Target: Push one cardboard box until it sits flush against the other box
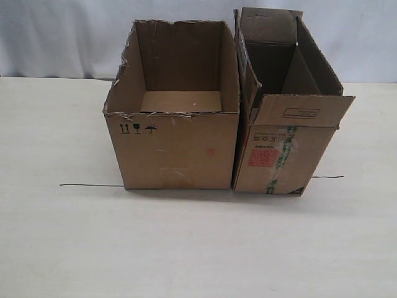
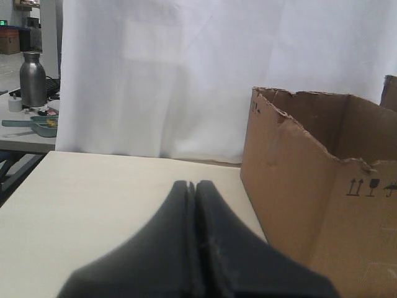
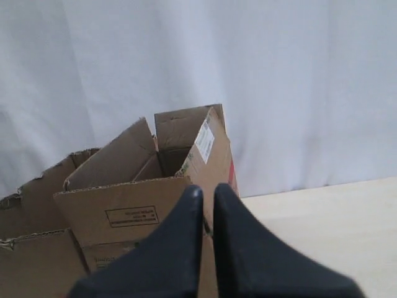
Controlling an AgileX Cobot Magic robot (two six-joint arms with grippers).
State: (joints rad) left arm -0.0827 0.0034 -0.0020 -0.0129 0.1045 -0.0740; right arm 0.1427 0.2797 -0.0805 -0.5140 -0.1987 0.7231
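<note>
The cardboard box (image 1: pixel 279 155), narrow and tall with a red label and green-printed tape, stands on the right. Its left wall rests against the right wall of the other box (image 1: pixel 177 149), the wider carton with torn top edges and black handling symbols. No gap shows between their fronts. Neither gripper appears in the exterior view. My left gripper (image 2: pixel 191 184) is shut and empty, hovering over the table beside the other box (image 2: pixel 310 186). My right gripper (image 3: pixel 208 189) is shut with a thin slit between its tips, well back in front of the cardboard box (image 3: pixel 124 205).
The pale table (image 1: pixel 186 248) carries a thin black line (image 1: pixel 93 185) that runs under both cartons. A white curtain (image 1: pixel 62 37) hangs behind. In the left wrist view, a side table beyond the curtain's edge holds a metal bottle (image 2: pixel 33 79).
</note>
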